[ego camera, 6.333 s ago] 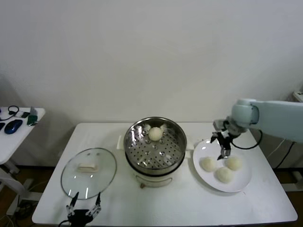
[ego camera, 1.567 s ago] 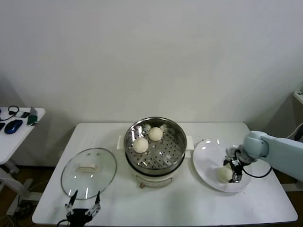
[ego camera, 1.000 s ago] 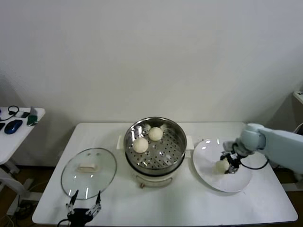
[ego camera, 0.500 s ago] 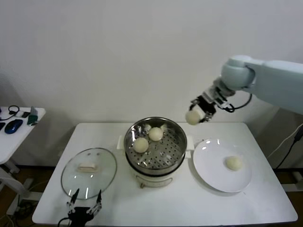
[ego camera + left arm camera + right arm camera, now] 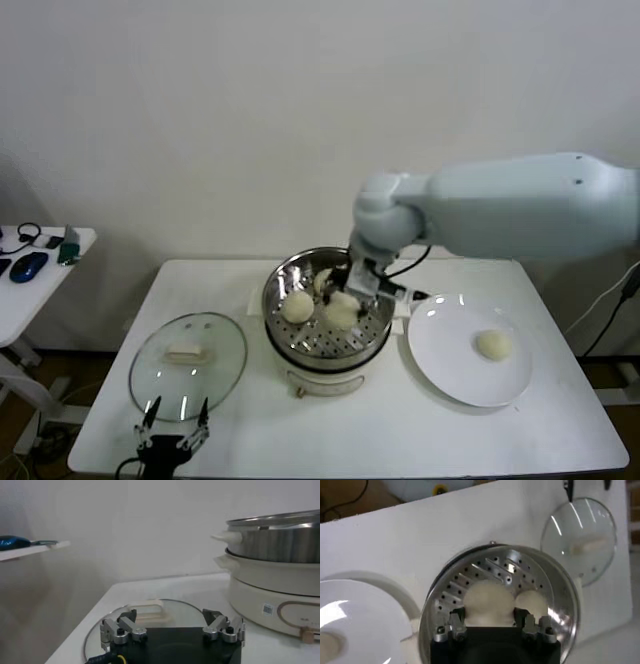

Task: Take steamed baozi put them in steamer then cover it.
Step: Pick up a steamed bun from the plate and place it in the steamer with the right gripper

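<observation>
Item under handling: 1 steamed baozi (image 5: pixel 341 312), held between the jaws of the right gripper (image 5: pixel 345 300) just above the perforated tray, in the centre of the head view. The right wrist view confirms the grip: the bun (image 5: pixel 487 602) sits between the 2 fingers (image 5: pixel 456 621), jaws closed on its sides.

The steamer (image 5: pixel 377 290) stands mid-table. 2 further buns are inside it: 1 at the tray's left (image 5: pixel 297 306) and 1 behind (image 5: pixel 322 280), partly hidden by the gripper. The held bun hangs very near the left one; whether they touch cannot be told. A fourth bun (image 5: pixel 493 344) lies alone on the white plate (image 5: pixel 445 350), right of centre in the frame.

The cover (image 5: pixel 187 362) lies flat on the table, lower left of the frame, well apart from the steamer. The left gripper (image 5: pixel 168 438) is parked at the bottom edge just beside the cover's near rim, jaws wide and empty, as the left wrist view shows (image 5: pixel 172 630).

Assessed stage: third bun about to be set down; 1 bun and the covering not yet done.

Risks:
1. Release onto a neighbouring bun, causing a roll or stacking, since tray space there is tight.
2. Soft dough sticking to a finger on opening and lifting out again.
3. Fingers catching the steel rim on withdrawal.
</observation>
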